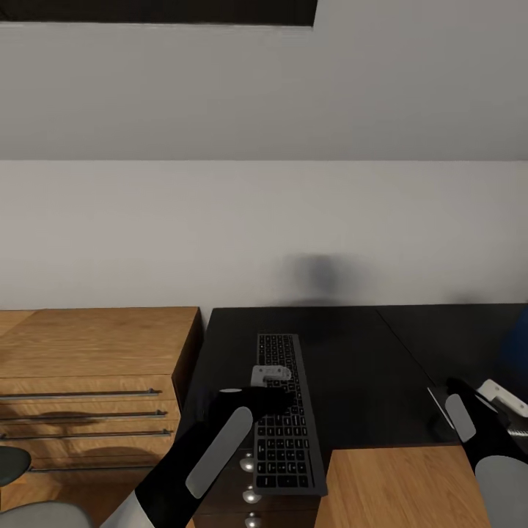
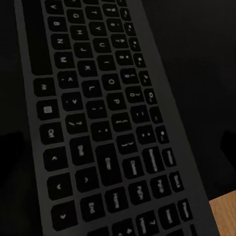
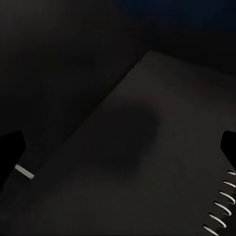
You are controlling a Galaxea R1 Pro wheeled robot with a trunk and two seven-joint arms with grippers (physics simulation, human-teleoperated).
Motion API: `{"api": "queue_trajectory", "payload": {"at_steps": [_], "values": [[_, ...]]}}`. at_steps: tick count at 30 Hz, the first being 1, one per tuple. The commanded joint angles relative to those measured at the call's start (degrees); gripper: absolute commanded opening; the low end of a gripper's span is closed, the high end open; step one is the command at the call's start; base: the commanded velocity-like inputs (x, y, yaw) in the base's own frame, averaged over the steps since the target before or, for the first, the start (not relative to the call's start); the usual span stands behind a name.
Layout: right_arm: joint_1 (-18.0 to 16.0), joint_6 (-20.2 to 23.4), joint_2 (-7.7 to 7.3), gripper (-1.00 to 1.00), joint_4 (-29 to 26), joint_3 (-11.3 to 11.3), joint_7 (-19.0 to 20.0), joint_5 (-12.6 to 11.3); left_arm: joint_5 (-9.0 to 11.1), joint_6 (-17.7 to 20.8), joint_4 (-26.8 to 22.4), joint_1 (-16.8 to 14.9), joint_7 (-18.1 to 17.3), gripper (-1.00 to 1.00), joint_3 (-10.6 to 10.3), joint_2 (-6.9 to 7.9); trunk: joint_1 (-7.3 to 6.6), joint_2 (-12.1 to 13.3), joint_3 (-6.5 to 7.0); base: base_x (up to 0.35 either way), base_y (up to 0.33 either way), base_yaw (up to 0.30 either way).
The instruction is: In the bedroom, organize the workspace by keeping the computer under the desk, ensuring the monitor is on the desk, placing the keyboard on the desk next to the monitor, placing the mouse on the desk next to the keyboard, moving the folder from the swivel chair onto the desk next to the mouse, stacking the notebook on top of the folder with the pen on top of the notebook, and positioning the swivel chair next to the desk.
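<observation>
The slim silver-grey keyboard (image 1: 285, 412) lies lengthwise from the black desk's (image 1: 367, 367) front edge, directly under the left end effector (image 1: 270, 385), whose opening I cannot tell.

Desk (image 1: 352, 352): long matte black top.
Keyboard (image 1: 286, 411): slim grey frame, rows of small dark keys with pale lettering.
Drawer unit (image 1: 88, 367): oak grain, honey-brown, with thin metal bar handles.
Notebook (image 3: 147, 162): dark grey cover, silver spiral wire along one edge.
Wall (image 1: 264, 220): plain pale grey.
Left arm (image 1: 213, 455): black shell with a light grey panel.
Right arm (image 1: 477, 433): black with grey and white parts.
</observation>
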Motion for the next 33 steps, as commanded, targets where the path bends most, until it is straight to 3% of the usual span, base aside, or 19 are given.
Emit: {"api": "queue_trajectory", "payload": {"at_steps": [1,11,22,33], "values": [[-0.02,0.28,0.01,1.00,-0.33,0.06,-0.22,-0.25,0.59,0.03,-0.06,-0.06,0.60,1.00,-0.08,0.00,0.00,-0.04,-0.06,0.000,0.000,0.000],[-0.02,0.13,0.91,1.00,-1.92,0.19,-0.28,0.05,0.49,0.01,-0.06,-0.06,0.60,1.00,-0.15,0.01,0.00,-0.04,-0.06,0.000,-0.006,0.000],[-0.02,0.18,1.31,1.00,-2.56,0.20,-0.35,0.03,0.51,0.01,-0.06,-0.06,0.53,1.00,-0.15,0.07,0.00,-0.04,-0.06,0.000,-0.161,0.000],[-0.02,0.02,1.40,1.00,-2.58,0.19,-0.28,0.03,0.62,0.01,-0.06,-0.06,0.47,1.00,-0.07,0.16,0.00,-0.04,-0.06,0.000,-0.001,0.000]]}}
